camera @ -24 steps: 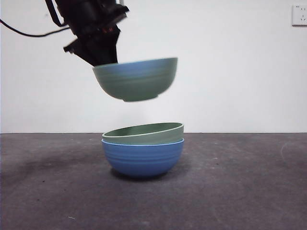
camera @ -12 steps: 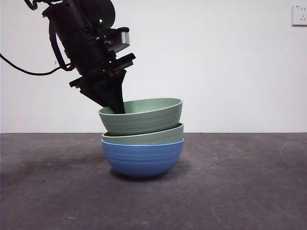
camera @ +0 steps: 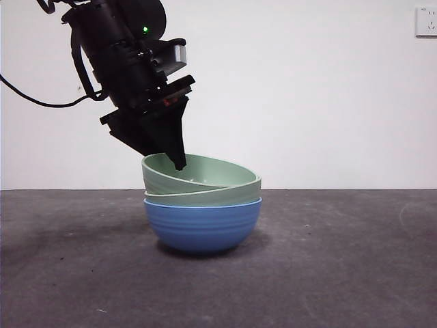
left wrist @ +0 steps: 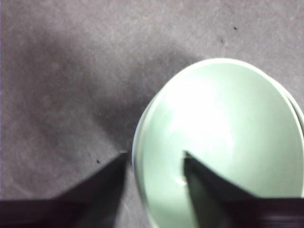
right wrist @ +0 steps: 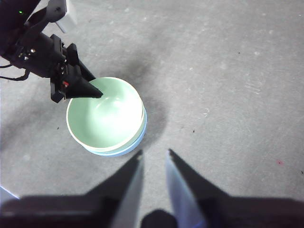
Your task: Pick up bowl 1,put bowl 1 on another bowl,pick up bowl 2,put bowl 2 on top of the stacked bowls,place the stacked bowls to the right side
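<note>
Since half a second ago bowl 2 (camera: 198,174) has dropped tilted into the stacked bowls (camera: 203,205). My left tool (left wrist: 154,159) straddles its rim, jaws parted; withdrawing could snag and tip it.

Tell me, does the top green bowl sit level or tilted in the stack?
Tilted. In the front view the top green bowl is higher beside the left gripper, and its rim slopes down to the other side.

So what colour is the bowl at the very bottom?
Blue. The bottom bowl shows best in the front view, under two pale green ones.
</note>
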